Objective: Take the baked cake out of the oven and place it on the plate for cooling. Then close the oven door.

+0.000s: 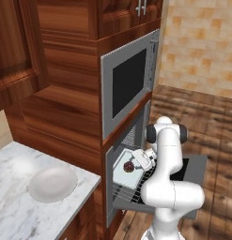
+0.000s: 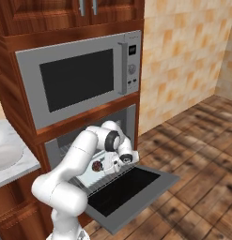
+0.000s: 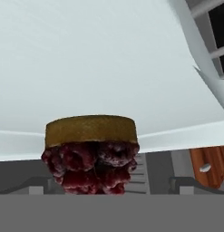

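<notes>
gripper (image 1: 136,162) spread wide, grasping nothing | baked cake (image 1: 128,166) dead ahead between its tips, on the pale tray (image 1: 121,172) inside the oven (image 1: 131,140) | risk: off-centre closing could topple or crush the cake, or nudge the tray

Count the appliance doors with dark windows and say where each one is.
2. The microwave door is shut, up in the wooden cabinet. The oven door below it hangs open, flat above the floor. None seem hidden.

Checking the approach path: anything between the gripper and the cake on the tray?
Nothing. In the hand view the baked cake sits straight ahead on the pale baking tray, with no object in front of it.
</notes>
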